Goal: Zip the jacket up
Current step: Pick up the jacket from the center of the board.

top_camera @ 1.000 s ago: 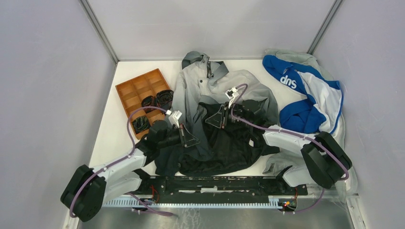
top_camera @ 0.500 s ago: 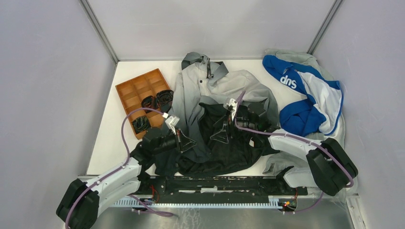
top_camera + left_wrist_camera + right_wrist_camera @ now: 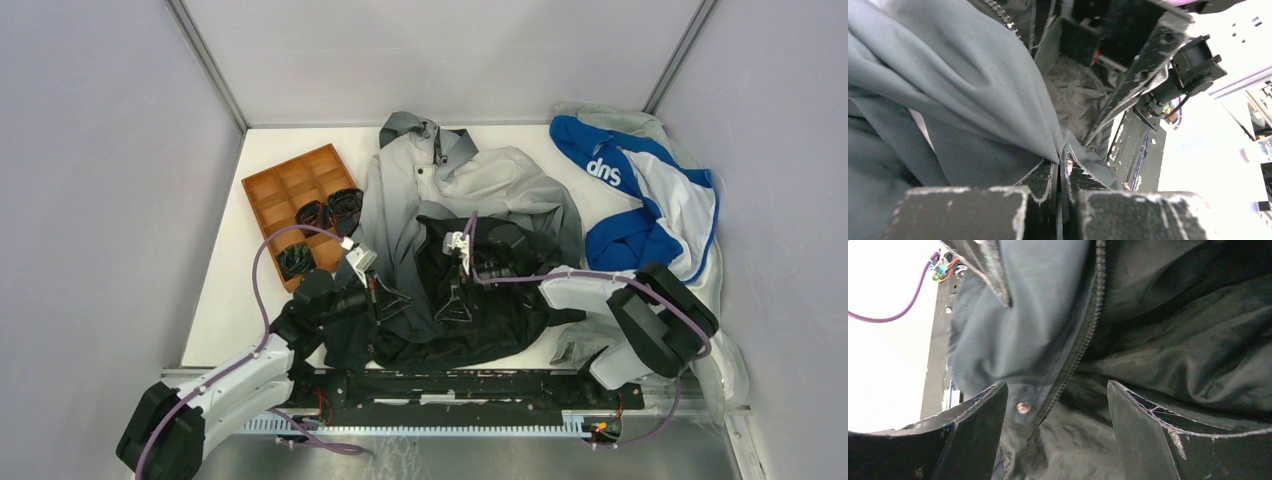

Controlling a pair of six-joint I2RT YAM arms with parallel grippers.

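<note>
The jacket (image 3: 470,190) lies open on the table, light grey at the hood, black at the hem. My left gripper (image 3: 398,297) is shut on a fold of its left front panel (image 3: 998,95); the fabric pinches between the fingertips (image 3: 1048,172). My right gripper (image 3: 457,305) is open over the dark lining near the hem. In the right wrist view the gripper (image 3: 1055,390) straddles the lower end of the zipper teeth (image 3: 1088,325), beside a metal snap (image 3: 1023,407). More zipper teeth (image 3: 1000,17) show at the top of the left wrist view.
An orange compartment tray (image 3: 290,195) holding black items stands at the left. A blue-and-white garment (image 3: 650,200) lies at the back right, over a light grey garment (image 3: 580,345). The black arm rail (image 3: 450,385) runs along the near edge.
My right gripper has moved down toward the hem. My left gripper has stayed about where it was, still holding the fabric.
</note>
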